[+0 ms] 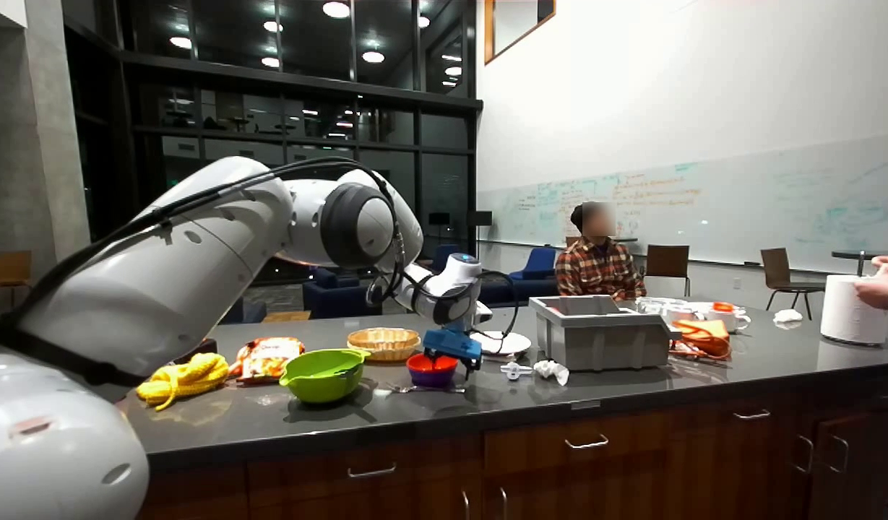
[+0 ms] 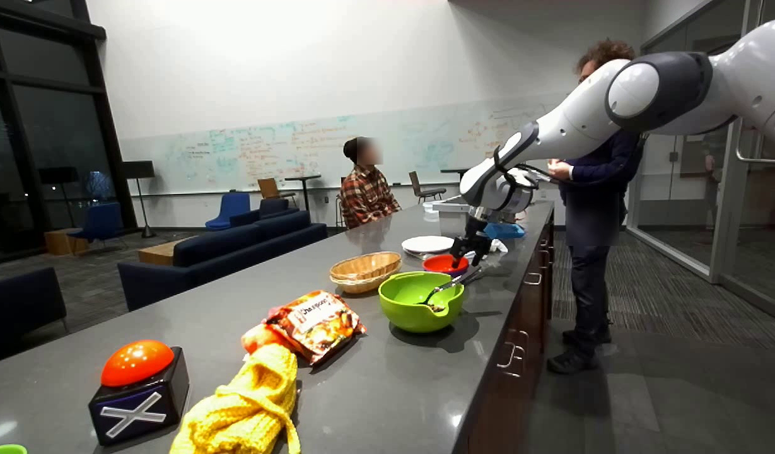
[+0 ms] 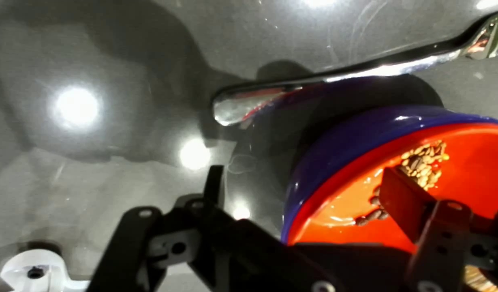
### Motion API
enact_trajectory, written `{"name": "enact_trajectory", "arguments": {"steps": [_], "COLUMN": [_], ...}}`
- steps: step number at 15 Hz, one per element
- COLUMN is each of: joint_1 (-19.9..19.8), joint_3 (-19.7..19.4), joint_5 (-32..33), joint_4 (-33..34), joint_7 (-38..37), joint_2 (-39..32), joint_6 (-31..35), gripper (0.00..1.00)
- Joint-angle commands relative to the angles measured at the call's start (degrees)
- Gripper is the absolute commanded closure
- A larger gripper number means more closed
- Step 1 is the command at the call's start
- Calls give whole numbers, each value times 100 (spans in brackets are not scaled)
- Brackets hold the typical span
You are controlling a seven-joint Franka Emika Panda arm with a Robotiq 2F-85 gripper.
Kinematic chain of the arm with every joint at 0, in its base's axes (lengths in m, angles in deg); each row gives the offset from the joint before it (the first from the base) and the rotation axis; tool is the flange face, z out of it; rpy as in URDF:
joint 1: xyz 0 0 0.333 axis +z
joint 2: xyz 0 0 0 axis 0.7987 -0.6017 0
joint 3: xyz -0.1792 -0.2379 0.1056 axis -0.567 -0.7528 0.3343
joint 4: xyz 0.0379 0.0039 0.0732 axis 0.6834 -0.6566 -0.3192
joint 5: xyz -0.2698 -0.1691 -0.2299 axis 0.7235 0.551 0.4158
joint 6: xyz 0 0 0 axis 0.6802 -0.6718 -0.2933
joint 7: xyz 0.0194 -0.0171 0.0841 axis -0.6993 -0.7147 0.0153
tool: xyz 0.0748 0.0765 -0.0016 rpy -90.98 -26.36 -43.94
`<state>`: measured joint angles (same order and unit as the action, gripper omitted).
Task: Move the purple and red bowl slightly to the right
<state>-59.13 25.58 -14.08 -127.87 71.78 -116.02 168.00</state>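
Purple and red bowl (image 1: pixel 430 376) sits on the dark counter (image 1: pixel 220 422), lower centre in an exterior view; tan and brown bits (image 3: pixel 423 164) lie inside; gripper (image 3: pixel 303 182) fingers stand apart, one over the red interior, one outside the rim; contact with the wall, cannot tell; metal utensil (image 3: pixel 354 75) just beside, upper right in the wrist view; lime-green bowl (image 1: pixel 317 386) and wicker basket (image 1: pixel 382 354) frame-left in one exterior view, near the middle in the other.

Jaws stand apart, 1 inside the purple and red bowl (image 3: pixel 471 174).
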Motion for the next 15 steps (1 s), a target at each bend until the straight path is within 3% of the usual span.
{"name": "enact_trajectory", "arguments": {"steps": [1, 10, 11, 15], "joint_1": [-106, -115, -115, -93], "joint_3": [112, 92, 91, 80], "joint_5": [213, 226, 230, 240], "joint_4": [201, 286, 307, 385], "joint_7": [-166, -173, -173, -224], "joint_2": [-84, -85, -93, -91], "joint_6": [-143, -200, -205, -280], "gripper": [29, 96, 100, 98]}}
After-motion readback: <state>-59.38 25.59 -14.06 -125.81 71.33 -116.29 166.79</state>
